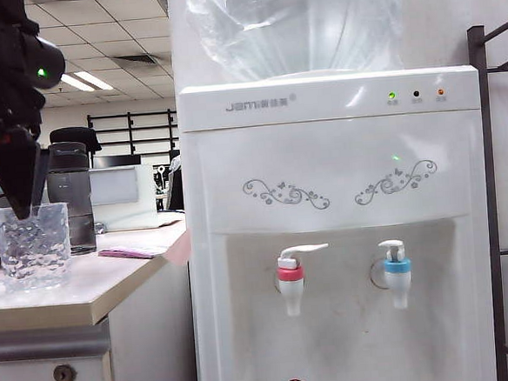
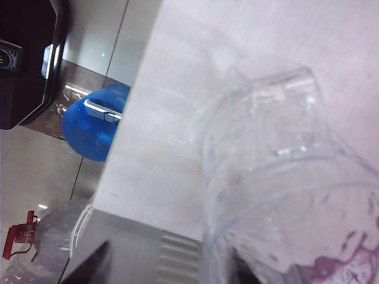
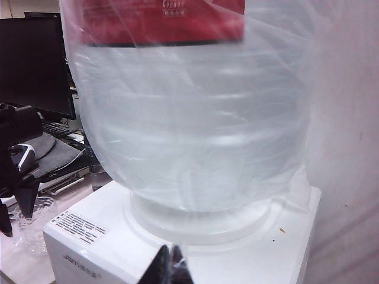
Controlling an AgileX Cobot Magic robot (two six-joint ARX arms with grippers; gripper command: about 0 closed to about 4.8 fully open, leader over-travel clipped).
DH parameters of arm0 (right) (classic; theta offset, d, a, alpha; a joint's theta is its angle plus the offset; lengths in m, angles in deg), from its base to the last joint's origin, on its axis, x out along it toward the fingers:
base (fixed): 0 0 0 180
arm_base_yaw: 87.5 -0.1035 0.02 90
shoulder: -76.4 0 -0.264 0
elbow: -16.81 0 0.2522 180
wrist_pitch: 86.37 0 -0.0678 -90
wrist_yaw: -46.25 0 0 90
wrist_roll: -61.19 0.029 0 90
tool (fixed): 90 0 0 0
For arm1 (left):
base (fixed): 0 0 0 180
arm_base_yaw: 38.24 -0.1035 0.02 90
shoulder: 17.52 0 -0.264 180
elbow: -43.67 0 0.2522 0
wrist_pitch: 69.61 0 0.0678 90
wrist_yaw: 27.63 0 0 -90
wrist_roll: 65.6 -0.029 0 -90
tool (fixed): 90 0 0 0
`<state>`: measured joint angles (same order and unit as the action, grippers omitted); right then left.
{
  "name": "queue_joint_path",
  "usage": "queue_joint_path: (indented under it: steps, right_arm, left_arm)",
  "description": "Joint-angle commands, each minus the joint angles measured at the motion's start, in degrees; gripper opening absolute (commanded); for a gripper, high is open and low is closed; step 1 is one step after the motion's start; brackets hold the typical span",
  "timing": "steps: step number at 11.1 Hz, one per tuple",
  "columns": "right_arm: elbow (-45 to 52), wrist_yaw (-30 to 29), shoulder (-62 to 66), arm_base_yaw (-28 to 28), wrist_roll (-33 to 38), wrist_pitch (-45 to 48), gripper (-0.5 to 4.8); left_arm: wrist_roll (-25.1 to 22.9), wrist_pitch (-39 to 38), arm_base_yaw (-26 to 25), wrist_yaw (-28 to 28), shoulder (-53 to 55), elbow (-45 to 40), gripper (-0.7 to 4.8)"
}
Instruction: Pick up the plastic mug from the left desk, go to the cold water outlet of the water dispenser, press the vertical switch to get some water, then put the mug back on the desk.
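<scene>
The clear dimpled plastic mug [image 1: 34, 245] [image 2: 266, 177] stands on the cream top of the left desk [image 1: 86, 285] [image 2: 172, 118]. My left gripper [image 1: 23, 193] [image 2: 169, 269] hangs right over it, pointing down and open. One finger is inside the rim and the other is outside, well off the wall. The white water dispenser [image 1: 331, 168] [image 3: 118, 236] stands to the right. Its cold water outlet [image 1: 397, 272] has a blue collar and the vertical switch [image 1: 392, 249] on top. My right gripper [image 3: 172, 266] is shut and empty, above the dispenser's top by the water bottle [image 3: 189, 118].
A dark grey lidded bottle [image 1: 69, 195] stands just behind the mug, and a pink paper [image 1: 132, 251] lies further right on the desk. The red-collared tap [image 1: 291, 279] is left of the blue one. A dark metal rack [image 1: 489, 183] borders the dispenser's right side.
</scene>
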<state>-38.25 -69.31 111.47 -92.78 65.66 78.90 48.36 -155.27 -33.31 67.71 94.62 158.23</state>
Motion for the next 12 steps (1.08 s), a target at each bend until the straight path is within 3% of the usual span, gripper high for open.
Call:
queue_joint_path:
  steps: [1,2,3,4,5,6,7,8,9,12]
  right_arm:
    - [-0.2,0.0,0.0,0.0,0.0,0.7,-0.05]
    - [-0.2,0.0,0.0,0.0,0.0,0.7,-0.05]
    - [-0.2,0.0,0.0,0.0,0.0,0.7,-0.05]
    - [-0.2,0.0,0.0,0.0,0.0,0.8,-0.05]
    - [-0.2,0.0,0.0,0.0,0.0,0.7,-0.05]
    - [-0.2,0.0,0.0,0.0,0.0,0.8,-0.05]
    - [-0.2,0.0,0.0,0.0,0.0,0.7,-0.05]
    - [-0.2,0.0,0.0,0.0,0.0,0.8,-0.05]
    - [-0.2,0.0,0.0,0.0,0.0,0.7,-0.05]
    - [-0.2,0.0,0.0,0.0,0.0,0.7,-0.05]
  left_arm:
    - [-3.1,-1.7,0.1,-4.0,-5.8,0.2,2.46]
    - [-14.9,-2.7,0.1,-10.3,-11.6,0.2,2.46]
    - [-32.4,-4.9,0.1,-13.6,-15.1,0.2,2.44]
    - [-35.7,-5.7,0.1,-13.8,-15.6,0.2,2.33]
    - [-48.2,-8.4,0.1,-14.3,-17.0,0.2,0.68]
    - [-54.5,-10.3,0.1,-14.1,-17.8,0.2,-0.05]
    - [-69.2,-10.1,0.1,-11.5,-19.6,0.2,-0.05]
    - [-72.1,-10.0,0.1,-10.2,-19.6,0.2,-0.05]
    - [-86.7,-6.9,0.1,-3.5,-19.8,0.2,-0.06]
    - [-89.5,-6.8,0.1,1.8,-20.7,0.2,-0.05]
